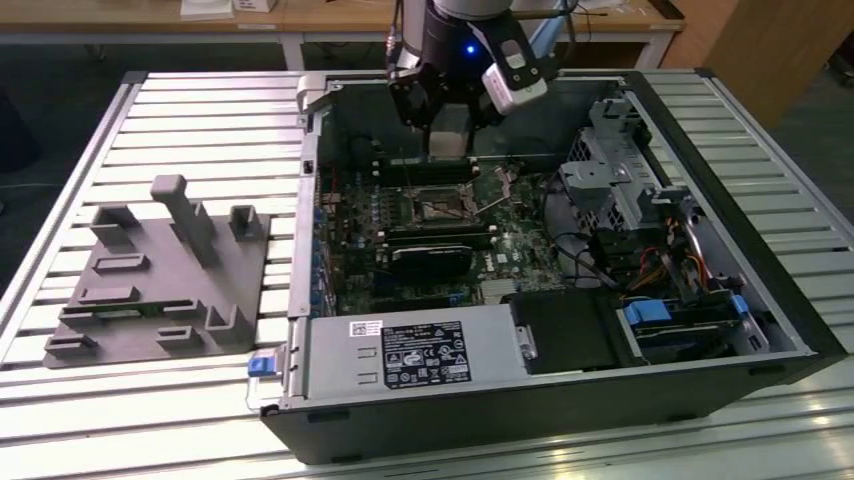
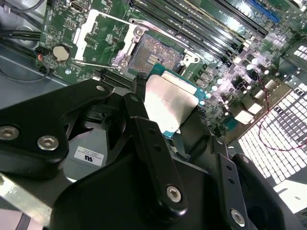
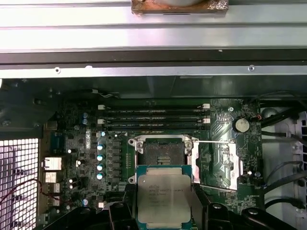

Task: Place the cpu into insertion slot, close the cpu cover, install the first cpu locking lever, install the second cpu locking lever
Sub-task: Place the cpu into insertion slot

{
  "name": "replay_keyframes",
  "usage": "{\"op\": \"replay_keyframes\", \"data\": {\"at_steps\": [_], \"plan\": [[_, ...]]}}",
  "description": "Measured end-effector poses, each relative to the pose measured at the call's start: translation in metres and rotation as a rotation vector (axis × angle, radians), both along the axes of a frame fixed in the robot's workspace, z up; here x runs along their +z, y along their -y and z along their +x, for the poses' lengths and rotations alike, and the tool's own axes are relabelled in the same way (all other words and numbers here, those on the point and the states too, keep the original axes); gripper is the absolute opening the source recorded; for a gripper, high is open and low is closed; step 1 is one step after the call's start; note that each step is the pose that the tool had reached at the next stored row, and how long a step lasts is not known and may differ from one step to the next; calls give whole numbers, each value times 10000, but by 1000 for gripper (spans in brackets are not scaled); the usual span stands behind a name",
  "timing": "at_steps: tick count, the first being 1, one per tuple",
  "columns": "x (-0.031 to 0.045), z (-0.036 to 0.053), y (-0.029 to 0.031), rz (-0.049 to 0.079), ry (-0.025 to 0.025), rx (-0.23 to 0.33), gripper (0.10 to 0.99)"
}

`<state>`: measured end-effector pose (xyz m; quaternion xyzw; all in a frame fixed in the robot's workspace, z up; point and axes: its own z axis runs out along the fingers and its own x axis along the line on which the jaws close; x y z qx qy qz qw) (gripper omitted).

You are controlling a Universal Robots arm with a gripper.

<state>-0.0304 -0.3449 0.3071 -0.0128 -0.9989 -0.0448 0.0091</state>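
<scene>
Jaws clamped on cpu (image 3: 163, 197) edges; gripper (image 1: 450, 148) pointing down inside case (image 1: 534, 425), near open insertion slot (image 3: 163, 153).

Your computer case (image 1: 561, 400) sits on the worktop (image 1: 200, 110), with the fixture block (image 1: 160, 290) to the exterior view's left. Your hand (image 3: 163, 212) holds the cpu (image 3: 163, 194) near the insertion slot (image 3: 162, 152).

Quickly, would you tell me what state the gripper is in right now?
The gripper is shut on the cpu, which is not yet in the insertion slot.
</scene>
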Motion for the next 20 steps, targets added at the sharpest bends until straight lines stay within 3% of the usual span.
{"op": "replay_keyframes", "data": {"at_steps": [20], "plan": [[-284, 0, 0, 0, 0, 0, 537]]}}
